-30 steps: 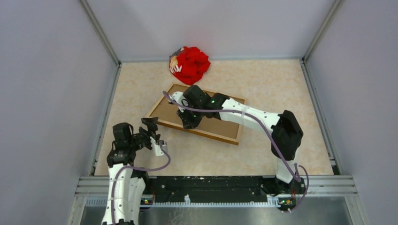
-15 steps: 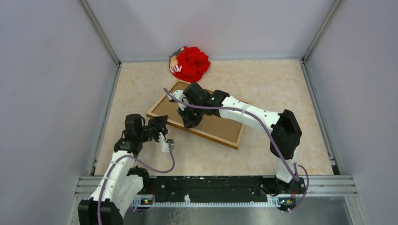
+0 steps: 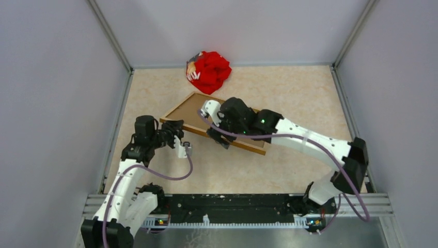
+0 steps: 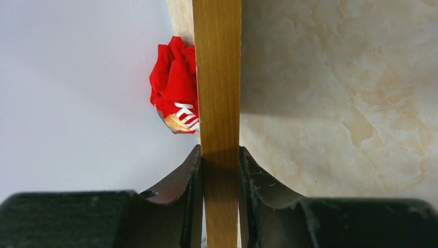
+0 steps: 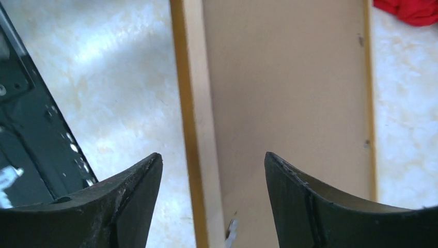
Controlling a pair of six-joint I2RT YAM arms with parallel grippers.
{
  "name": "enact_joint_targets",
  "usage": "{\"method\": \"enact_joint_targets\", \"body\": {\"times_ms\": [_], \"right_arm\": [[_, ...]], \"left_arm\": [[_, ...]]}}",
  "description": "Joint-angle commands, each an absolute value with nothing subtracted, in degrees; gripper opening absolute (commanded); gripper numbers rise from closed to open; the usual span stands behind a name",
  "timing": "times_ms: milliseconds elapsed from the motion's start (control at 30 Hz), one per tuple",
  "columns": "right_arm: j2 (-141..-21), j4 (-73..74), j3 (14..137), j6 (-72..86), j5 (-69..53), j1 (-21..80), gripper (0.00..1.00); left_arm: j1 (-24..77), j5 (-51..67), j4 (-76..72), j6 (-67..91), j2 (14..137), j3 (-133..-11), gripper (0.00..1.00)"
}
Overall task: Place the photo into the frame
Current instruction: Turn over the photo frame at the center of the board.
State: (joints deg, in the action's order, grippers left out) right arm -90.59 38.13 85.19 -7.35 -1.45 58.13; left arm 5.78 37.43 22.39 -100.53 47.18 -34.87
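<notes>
The frame (image 3: 188,109) is a thin brown wooden rectangle lying aslant in the middle of the table, with a plain brown board (image 5: 289,93) filling it. My left gripper (image 3: 173,127) is shut on the left end of the frame's near rail, and both pads press the wood. My right gripper (image 3: 219,138) hangs open over the frame's near rail (image 5: 188,103), touching nothing. In the right wrist view the right gripper (image 5: 213,157) straddles that rail. The photo is not visible in any view.
A crumpled red cloth (image 3: 208,71) lies at the back of the table next to the frame's far corner; it also shows behind the rail as the red cloth (image 4: 173,85). Grey walls enclose the table on three sides.
My left gripper reached the left end of the frame's near rail and shut on it. My right gripper opened and drew back toward the near rail. The frame has shifted and now looks tilted.
</notes>
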Motion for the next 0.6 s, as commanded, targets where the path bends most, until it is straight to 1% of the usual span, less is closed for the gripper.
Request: {"method": "enact_joint_targets", "body": {"times_ms": [0, 167, 333, 433, 567], "right_arm": [[-84.02, 32.67, 77.85, -14.95, 10.13, 64.13, 0.73], [-87.04, 32.96, 76.52, -18.62, 18.75, 66.17, 0.73], [-90.34, 31.08, 76.16, -21.75, 22.82, 67.29, 0.72], [-92.23, 29.12, 76.11, -22.93, 26.63, 67.32, 0.66], [-92.57, 26.09, 75.54, -23.72, 29.11, 67.32, 0.47]], "left_arm": [[5.98, 41.11, 22.70, -96.68, 46.20, -40.37, 0.03], [5.98, 41.95, 23.25, -95.90, 44.80, -40.61, 0.03], [5.98, 41.49, 24.08, -94.72, 44.74, -41.34, 0.03], [5.98, 41.73, 23.93, -94.19, 44.48, -41.31, 0.04], [5.98, 41.96, 22.84, -92.24, 43.59, -41.28, 0.07]]}}
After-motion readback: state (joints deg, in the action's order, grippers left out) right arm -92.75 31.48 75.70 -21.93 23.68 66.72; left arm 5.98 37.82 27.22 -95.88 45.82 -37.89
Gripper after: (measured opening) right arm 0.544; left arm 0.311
